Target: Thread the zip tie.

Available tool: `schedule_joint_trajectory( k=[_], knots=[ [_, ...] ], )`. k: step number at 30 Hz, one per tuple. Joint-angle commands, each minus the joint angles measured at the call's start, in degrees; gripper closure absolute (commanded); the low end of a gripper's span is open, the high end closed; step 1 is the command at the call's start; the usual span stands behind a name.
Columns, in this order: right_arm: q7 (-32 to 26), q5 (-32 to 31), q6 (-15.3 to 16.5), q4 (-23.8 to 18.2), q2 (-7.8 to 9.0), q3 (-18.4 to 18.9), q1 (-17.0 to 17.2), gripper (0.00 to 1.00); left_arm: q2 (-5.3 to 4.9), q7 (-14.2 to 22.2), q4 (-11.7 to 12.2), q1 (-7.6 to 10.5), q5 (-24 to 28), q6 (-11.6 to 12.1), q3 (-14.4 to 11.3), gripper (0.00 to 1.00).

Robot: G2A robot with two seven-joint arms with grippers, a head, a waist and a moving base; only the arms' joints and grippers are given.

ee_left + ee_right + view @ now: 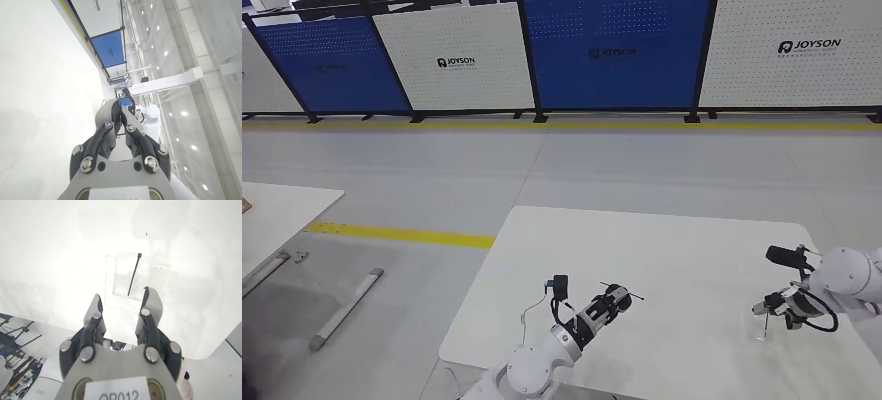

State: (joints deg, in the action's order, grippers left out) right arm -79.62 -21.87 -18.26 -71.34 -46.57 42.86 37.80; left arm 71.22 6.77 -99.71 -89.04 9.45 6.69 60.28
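- Left fingers (105, 113) closed on a black zip tie (635, 295) over the table (672, 250), well apart from the clear stand (157, 275).
- Right fingers (154, 300) spread open near the stand, which holds a second zip tie (134, 273).

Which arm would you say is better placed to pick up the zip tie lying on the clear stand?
Right. The right gripper is open directly above the zip tie on the clear stand. The left gripper is far across the table, shut on a thin black strip.
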Motion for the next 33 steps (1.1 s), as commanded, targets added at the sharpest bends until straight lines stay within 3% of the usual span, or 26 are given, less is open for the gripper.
schedule_joint_trajectory(
  k=[1, 12, 22, 27, 33],
  knots=[
    [0.0, -0.1, -0.3, 0.5, -0.22, -0.2, -0.1, 0.55, 0.00, 0.0, 0.0, 0.00, 0.0, 0.0, 0.0, 1.00],
    [0.1, -0.4, -1.2, 4.8, -2.14, -1.7, -1.6, 0.55, 0.00, 0.0, 0.0, 0.00, 0.0, 0.0, 0.0, 1.00],
    [0.0, -1.3, -1.2, 9.8, -4.25, -3.0, -3.3, 0.66, 0.00, 0.0, 0.0, 0.00, 0.0, 0.0, 0.0, 1.00],
    [0.0, -1.4, -1.2, 12.0, -5.47, -4.4, -4.3, 0.62, 0.00, 0.0, 0.0, 0.00, 0.0, 0.0, 0.0, 1.00],
    [0.0, -1.2, -1.2, 14.5, -6.84, -6.3, -5.8, 0.71, 0.00, 0.0, 0.0, 0.00, 0.0, 0.0, 0.0, 1.00]
  ],
)
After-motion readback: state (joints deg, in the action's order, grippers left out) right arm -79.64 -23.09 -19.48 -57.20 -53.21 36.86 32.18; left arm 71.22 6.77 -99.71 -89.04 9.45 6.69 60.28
